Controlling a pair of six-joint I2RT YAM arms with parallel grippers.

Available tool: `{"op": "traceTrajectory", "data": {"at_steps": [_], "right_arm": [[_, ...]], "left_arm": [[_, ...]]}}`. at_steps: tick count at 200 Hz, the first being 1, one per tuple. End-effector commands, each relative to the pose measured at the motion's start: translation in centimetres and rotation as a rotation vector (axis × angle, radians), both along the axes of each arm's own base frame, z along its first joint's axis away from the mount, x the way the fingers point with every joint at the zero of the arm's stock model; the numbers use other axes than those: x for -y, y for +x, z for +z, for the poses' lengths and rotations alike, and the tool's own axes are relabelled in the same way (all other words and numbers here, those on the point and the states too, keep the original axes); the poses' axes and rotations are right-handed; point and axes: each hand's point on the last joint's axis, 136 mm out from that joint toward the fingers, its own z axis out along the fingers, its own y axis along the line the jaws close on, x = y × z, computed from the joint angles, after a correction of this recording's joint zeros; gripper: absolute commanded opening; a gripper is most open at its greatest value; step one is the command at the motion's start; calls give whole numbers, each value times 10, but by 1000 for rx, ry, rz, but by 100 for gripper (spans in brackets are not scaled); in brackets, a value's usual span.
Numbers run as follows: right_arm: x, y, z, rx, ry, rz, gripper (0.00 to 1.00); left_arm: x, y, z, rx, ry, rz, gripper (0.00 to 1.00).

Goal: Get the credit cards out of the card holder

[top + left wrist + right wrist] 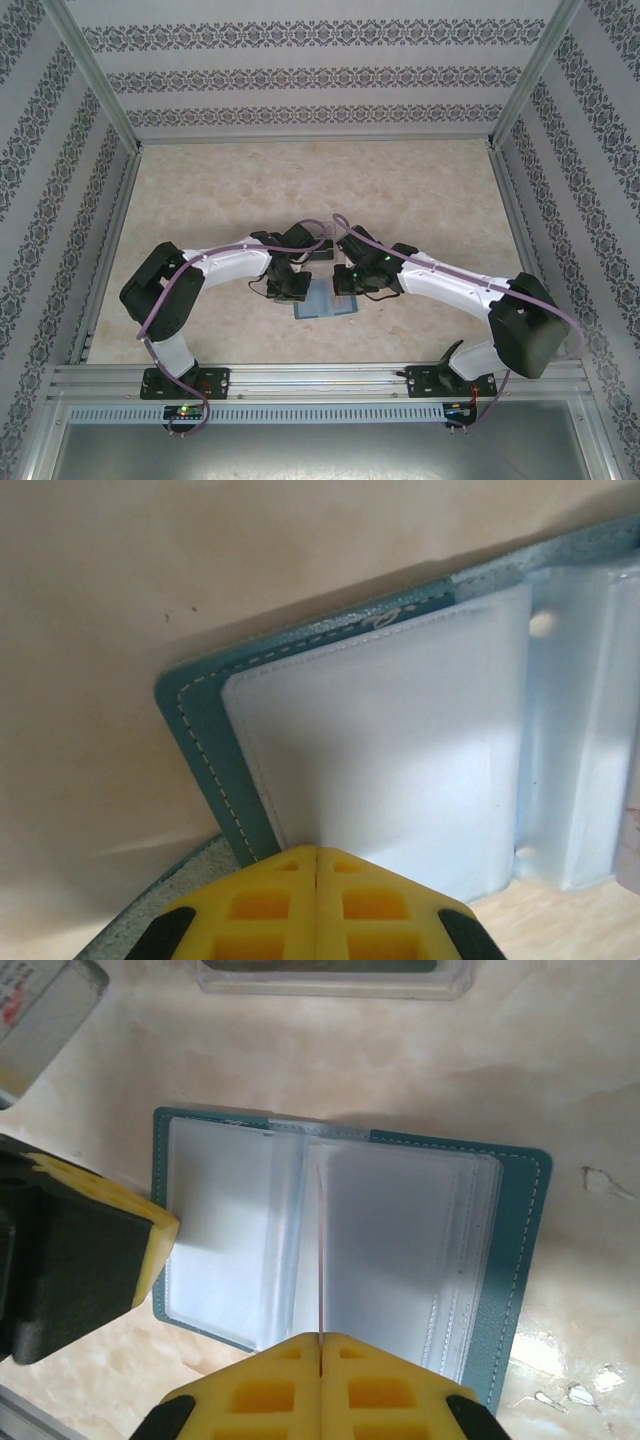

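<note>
At the bottom of the right wrist view, the right gripper (320,1338) is closed where an upright clear sleeve (320,1250) meets it. The left gripper (316,850) is closed too, pressed on the holder's edge. The open holder (520,1220) lies on the table (580,1080), with what looks like a grey card (40,1000) beyond, upper left. Sleeves should be leafed slowly, with the holder pinned.

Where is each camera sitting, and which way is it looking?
Top external: high behind the arms, looking down on the table; both arms show, left gripper and right gripper at the open card holder.
Left wrist: on the left arm, looking down at the card holder's corner; its shut yellow fingers show.
Right wrist: on the right arm, looking down at the open card holder; its shut yellow fingers and one left gripper finger show.
Shared: all three see the card holder.
</note>
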Motion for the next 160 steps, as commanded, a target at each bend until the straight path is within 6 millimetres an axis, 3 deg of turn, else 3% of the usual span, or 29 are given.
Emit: {"op": "traceTrajectory", "data": {"at_steps": [1, 50, 88, 129, 160], "right_arm": [[-5, 6, 21, 69, 5, 62, 7], [-9, 17, 36, 209, -33, 300, 8], [3, 44, 41, 253, -85, 394, 7], [-6, 56, 46, 327, -140, 694, 8], [-16, 72, 47, 348, -163, 900, 7]], "left_arm": [[-4, 6, 18, 55, 10, -17, 3], [-22, 18, 34, 146, 25, 25, 3], [-44, 22, 36, 169, 20, 92, 9], [-74, 23, 33, 183, 23, 174, 13], [-84, 22, 33, 192, -6, 207, 17]]}}
